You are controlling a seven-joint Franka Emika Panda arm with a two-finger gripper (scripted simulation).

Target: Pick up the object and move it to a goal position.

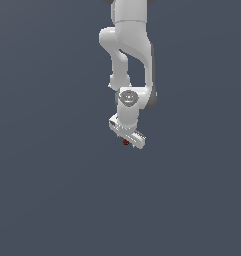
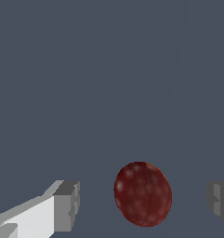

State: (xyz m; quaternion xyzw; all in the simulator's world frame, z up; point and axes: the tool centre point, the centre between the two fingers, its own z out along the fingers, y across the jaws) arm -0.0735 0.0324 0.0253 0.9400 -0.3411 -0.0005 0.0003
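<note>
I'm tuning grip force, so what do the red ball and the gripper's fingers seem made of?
The red ball looks like fruit skin or rubber: dark, mottled with pale flecks, dull sheen. This is a render, so I'm unsure. The fingers look like hard matte grey plastic or metal: flat, sharp-edged faces. The gripper is open around the ball.

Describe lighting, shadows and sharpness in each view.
Exterior view: flat, even light on a plain grey floor, no cast shadow under the arm; the red ball is a coarse, pixelated speck below the tool. Wrist view: ball mottled with soft pale patches, no glare; fingers show blocky shading.
</note>
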